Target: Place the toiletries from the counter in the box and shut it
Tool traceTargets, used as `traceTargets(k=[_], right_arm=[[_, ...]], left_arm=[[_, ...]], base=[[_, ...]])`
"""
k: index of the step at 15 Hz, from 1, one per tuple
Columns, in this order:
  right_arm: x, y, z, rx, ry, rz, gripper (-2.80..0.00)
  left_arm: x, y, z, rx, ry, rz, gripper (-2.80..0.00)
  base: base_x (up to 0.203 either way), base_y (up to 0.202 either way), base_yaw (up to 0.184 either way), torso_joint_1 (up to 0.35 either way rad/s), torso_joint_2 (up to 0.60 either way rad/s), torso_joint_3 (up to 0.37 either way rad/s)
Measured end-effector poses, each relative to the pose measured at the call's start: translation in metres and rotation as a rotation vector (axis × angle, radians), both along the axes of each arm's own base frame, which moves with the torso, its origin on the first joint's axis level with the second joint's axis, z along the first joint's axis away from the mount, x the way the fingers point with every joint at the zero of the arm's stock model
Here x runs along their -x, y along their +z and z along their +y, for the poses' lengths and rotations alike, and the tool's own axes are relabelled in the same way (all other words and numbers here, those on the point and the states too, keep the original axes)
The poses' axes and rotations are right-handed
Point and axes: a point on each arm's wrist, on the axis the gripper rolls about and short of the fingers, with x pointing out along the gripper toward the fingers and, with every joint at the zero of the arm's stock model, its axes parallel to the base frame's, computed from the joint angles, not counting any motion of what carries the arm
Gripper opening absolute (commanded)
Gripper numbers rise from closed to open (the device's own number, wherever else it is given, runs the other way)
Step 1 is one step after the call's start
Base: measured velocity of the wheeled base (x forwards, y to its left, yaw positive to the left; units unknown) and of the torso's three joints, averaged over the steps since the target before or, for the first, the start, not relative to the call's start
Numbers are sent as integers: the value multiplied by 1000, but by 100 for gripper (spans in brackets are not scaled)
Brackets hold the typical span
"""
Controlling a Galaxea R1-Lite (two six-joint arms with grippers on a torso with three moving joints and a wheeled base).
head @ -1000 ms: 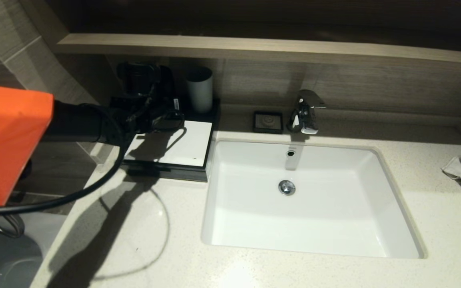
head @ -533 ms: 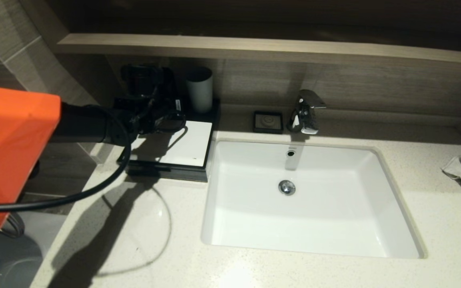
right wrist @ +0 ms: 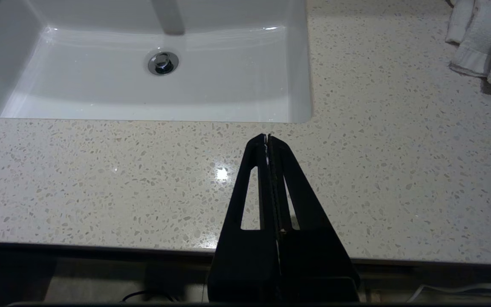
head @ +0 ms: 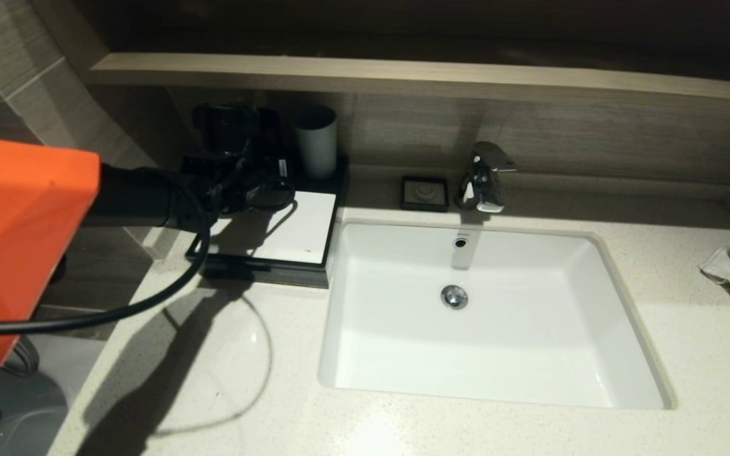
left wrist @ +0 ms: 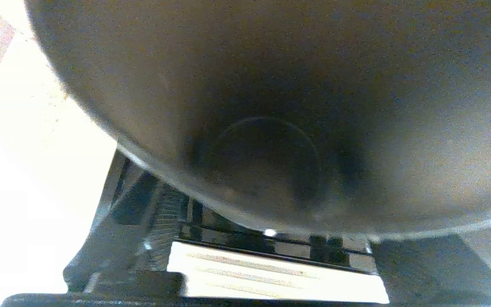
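left gripper (head: 232, 136) at the black tumbler (left wrist: 271, 128) behind the closed box (head: 270, 237)
arm has barely moved; jaw state cannot be told. no toiletries show on the counter (head: 225, 380). right gripper (right wrist: 267, 140) parked, pressed together.

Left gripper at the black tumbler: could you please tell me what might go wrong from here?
1. The left gripper is right at the black tumbler, which stands close beside the grey tumbler; a sideways move could topple either one.
2. The left arm's cable loops low past the front corner of the box and might snag it as the arm moves.
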Motion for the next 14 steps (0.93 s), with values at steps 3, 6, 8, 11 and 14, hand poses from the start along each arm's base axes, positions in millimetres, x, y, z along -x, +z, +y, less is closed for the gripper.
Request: traceTargets(k=[3,6,8,11,14], right_arm=[[0,0,0,0,0,0,-280],[0,0,0,0,1,0,-280],[0,0,0,0,1,0,-280],[0,0,0,-1,0,0,-280],[0,0,0,0,0,0,-280]], left_arm=[[0,2,3,1,6,-5,0],[3,7,7,4,19,-15,0],[7,13,9,6,27,-24,0],[22,17,13,3,27,-11,0],[50,11,21,-10,20,46,0]], base=[[0,0,0,0,0,0],[0,0,0,0,0,0],[0,0,0,0,0,0],[0,0,0,0,0,0],[0,0,0,0,0,0]])
